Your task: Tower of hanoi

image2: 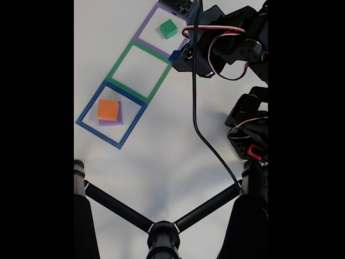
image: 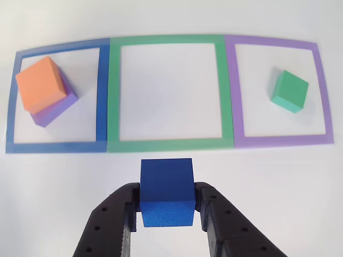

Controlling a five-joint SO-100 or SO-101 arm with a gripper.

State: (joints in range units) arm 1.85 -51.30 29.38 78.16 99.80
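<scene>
Carrying stage: hand (image: 166, 210) gripping a blue cube (image: 166, 191) above the white bench (image: 278, 182), just short of the green frame (image: 170, 144). Orange cube (image: 40, 82) sitting on a purple cube (image: 53, 110) inside the blue frame (image: 53, 146); green cube (image: 290, 91) inside the purple frame (image: 278, 141). Next, probably: lowering the blue cube squarely into a chosen frame.

Gripper (image: 166, 206): black plastic, two fingers, round holes along each.
Arm (image2: 237, 48): black segments, red-white wire loops, black cable (image2: 202, 135).
</scene>
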